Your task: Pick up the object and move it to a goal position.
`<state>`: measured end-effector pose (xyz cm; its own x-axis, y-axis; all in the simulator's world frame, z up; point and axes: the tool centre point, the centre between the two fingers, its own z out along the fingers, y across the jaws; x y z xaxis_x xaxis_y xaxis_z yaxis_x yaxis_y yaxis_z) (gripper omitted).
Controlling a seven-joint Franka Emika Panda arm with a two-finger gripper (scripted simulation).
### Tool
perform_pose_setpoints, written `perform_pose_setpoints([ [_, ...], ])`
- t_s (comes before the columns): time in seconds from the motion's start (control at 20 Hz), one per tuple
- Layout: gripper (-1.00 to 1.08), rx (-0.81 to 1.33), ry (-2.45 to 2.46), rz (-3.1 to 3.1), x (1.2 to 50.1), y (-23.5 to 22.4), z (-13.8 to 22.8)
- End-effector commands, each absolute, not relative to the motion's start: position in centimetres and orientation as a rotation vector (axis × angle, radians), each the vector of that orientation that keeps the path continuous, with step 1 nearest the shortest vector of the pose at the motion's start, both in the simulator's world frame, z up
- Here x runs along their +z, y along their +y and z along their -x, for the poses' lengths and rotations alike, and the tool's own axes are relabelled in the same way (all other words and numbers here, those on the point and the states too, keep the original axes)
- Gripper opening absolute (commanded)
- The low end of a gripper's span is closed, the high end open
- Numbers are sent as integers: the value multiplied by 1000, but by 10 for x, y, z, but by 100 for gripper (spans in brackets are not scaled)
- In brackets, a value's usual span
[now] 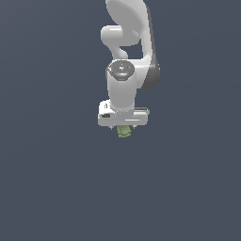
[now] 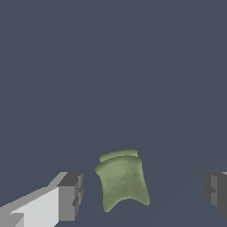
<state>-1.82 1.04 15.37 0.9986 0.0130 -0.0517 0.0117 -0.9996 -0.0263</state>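
Centering the open end effector (image 2: 142, 190) on the object (image 2: 123, 179) matters now: it sits between the fingers (image 2: 70, 195), touching neither, nearer one.

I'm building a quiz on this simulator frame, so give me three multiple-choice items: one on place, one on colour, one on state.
1. Where is the object?
A. between the pincer's fingers
B. far off to one side
C. on top of the arm

2. What colour is it?
A. red
B. olive green
C. blue

3. How does the pincer stand?
A. shut on the object
B. open
C. out of view

Answers: 1 A, the wrist view shows it in the gap between the fingers. 2 B, green in both views. 3 B, clear gaps lie on each side of the object.
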Motion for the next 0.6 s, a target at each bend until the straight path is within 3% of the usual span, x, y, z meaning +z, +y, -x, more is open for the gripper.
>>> perform_pose_setpoints([
  [0.0, 100, 81, -19, 3114, 154, 10, 18],
  [0.55, 100, 115, 28, 3092, 154, -5, 23],
])
